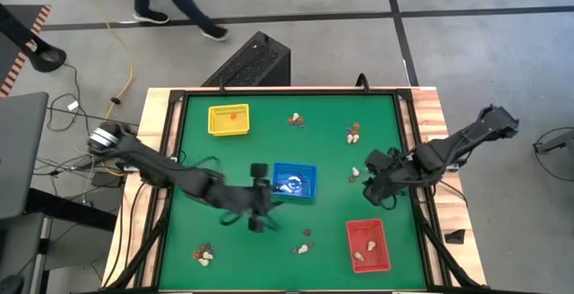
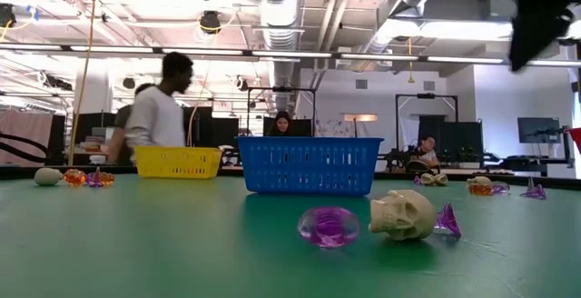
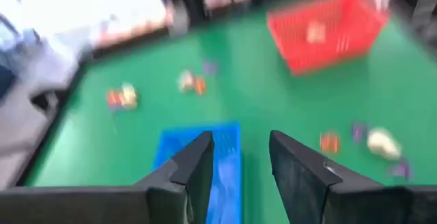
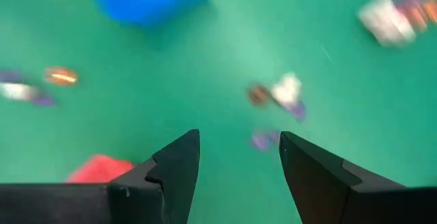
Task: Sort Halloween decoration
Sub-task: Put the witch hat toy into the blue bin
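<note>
- Halloween decoration (image 1: 355,133): small trinkets lie scattered in loose clusters across the green table (image 1: 269,254); one cluster sits near the far edge, another beside the right gripper, others near the front edge between the trays; in the low view a cream skull (image 2: 403,213) and a purple ring (image 2: 328,226) rest side by side on the mat.
- Trays: blue tray (image 1: 295,180) holds pale pieces at table centre; red tray (image 1: 368,245) holds a few at the front right; yellow tray (image 1: 229,120) stands far left.
- Left gripper (image 1: 259,195): just beside the blue tray's left wall; fingers parted, nothing visible between them; released.
- Right gripper (image 1: 370,186): hovers over the mat near a small cluster; fingers part open, empty.
- Judgement: the step appears to be the next pick; advise centring the open fingers over a single trinket, descending vertically, and clenching only once neighbours are clear.
</note>
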Robot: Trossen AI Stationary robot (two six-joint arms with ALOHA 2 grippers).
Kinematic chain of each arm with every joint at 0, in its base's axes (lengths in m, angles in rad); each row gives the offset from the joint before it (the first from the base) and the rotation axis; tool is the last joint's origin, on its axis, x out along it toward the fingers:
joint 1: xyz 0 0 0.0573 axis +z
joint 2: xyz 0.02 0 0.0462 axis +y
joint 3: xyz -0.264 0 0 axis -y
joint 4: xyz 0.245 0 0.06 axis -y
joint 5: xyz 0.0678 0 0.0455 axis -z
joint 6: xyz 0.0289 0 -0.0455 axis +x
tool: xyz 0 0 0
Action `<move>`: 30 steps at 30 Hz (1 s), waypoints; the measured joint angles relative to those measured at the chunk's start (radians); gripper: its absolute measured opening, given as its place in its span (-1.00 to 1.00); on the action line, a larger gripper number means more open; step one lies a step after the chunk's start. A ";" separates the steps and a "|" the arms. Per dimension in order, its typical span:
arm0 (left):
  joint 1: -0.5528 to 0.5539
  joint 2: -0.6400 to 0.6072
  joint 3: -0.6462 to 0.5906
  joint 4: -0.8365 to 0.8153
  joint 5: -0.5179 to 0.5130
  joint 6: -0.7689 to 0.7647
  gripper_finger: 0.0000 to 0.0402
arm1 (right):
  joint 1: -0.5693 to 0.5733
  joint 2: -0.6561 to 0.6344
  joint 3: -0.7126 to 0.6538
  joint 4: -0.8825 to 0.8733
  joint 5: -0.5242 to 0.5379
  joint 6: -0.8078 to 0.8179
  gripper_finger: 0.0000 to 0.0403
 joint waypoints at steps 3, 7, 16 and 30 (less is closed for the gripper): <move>-0.001 -0.081 -0.173 0.260 0.007 0.056 -0.34 | -0.041 0.019 -0.049 -0.025 -0.045 0.077 0.16; 0.030 -0.151 -0.344 0.517 0.008 0.124 -0.34 | -0.111 0.025 -0.149 0.087 -0.150 0.074 0.16; 0.080 -0.214 -0.449 0.597 0.064 -0.025 -0.34 | -0.285 0.024 -0.312 0.246 -0.218 0.066 0.16; 0.063 -0.212 -0.447 0.586 0.089 -0.003 -0.34 | -0.333 0.024 -0.430 0.413 -0.250 0.058 -0.09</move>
